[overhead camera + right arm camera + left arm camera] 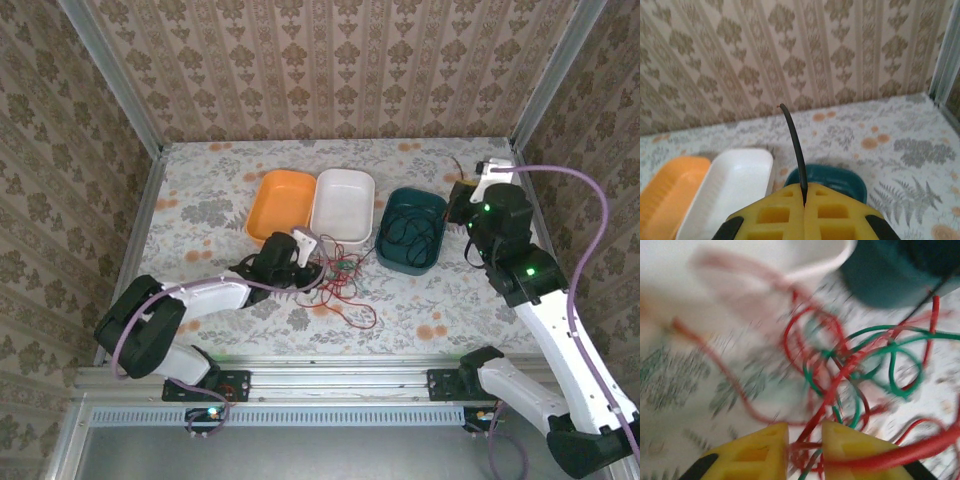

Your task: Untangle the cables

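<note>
Left wrist, red cables [831, 392] between slightly parted left fingers [760, 450]

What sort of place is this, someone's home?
Probably a robot test booth dressed up as a home: wallpapered walls in a metal frame, two robot arms bolted to a rail, and a floral tabletop with tangled cables.
</note>
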